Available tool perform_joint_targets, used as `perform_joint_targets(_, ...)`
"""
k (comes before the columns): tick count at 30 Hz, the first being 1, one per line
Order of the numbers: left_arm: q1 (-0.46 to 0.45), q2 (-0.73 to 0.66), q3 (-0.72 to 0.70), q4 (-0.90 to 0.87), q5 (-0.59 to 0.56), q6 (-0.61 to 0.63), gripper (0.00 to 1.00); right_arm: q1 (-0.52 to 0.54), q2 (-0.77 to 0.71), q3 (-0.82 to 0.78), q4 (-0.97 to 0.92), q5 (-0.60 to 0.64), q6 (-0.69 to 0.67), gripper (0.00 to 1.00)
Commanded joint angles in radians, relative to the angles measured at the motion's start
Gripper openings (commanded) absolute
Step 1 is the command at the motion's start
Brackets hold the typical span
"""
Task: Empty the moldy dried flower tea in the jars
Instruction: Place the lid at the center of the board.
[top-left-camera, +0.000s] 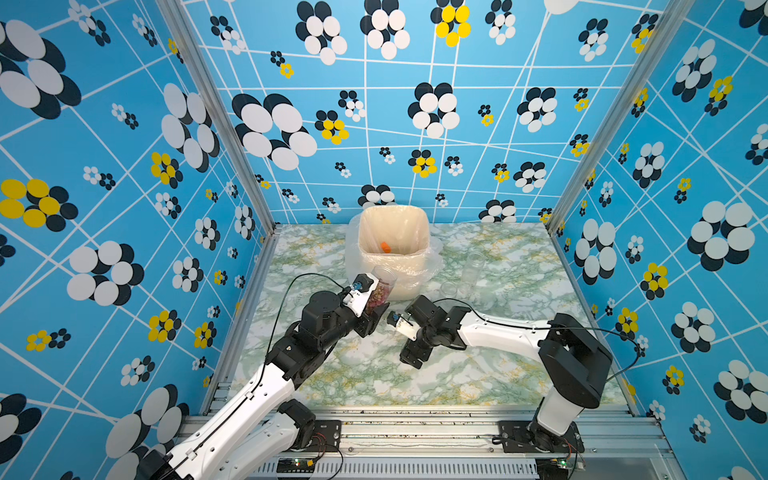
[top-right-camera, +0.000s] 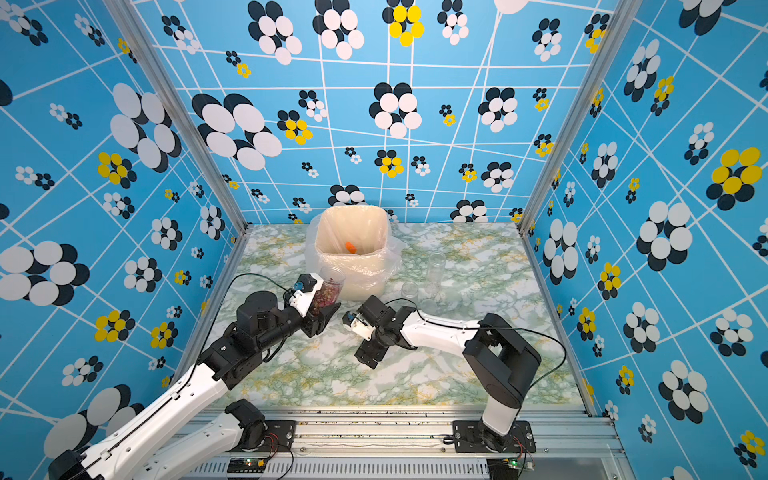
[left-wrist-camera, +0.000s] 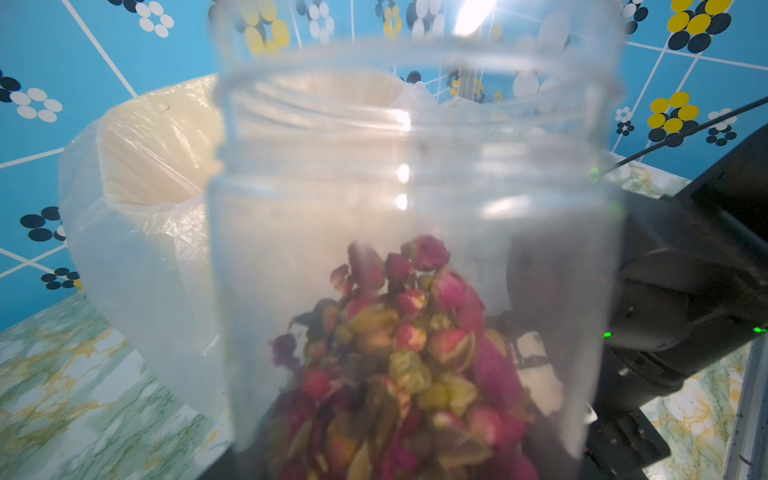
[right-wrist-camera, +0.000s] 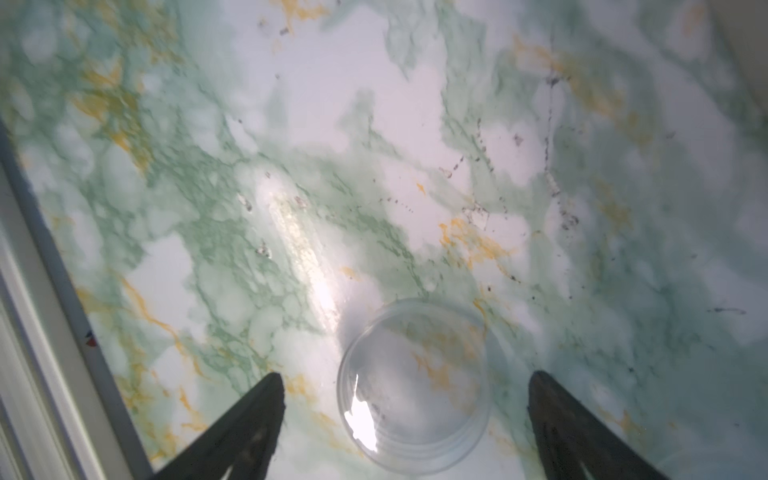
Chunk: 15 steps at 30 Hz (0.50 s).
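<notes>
Blurred jar (left-wrist-camera: 415, 199) rim, cropped base

My left arm (top-left-camera: 266, 386) stretches from lower left toward frame center, left gripper (top-left-camera: 376, 303) clamped on a tilted jar (top-left-camera: 384, 282). Right arm (top-left-camera: 498, 332) folds in from lower right, wrist pointing down, right gripper (right-wrist-camera: 406, 375) with jaws spread wide.

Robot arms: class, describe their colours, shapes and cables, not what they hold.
Left arm and right arm both alternate white tubular links with black joint housings. A thin black cable loops along each. White camera brackets sit at the wrists. The right pincer has black, tapering fingers; the left pincer is black too.
</notes>
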Motion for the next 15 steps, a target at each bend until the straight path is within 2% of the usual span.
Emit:
perform_joint_targets(1,-0.001,-0.005,0.027,-0.005,-0.003,0.023,0.00,0.006,-0.141,-0.008,0.053,-0.047,0.030,0.96)
perform_joint_targets(15,-0.002,0.023,0.245,-0.274,-0.100,0.113,0.00,0.004,-0.519,-0.130,0.281,0.011,0.179,0.99)
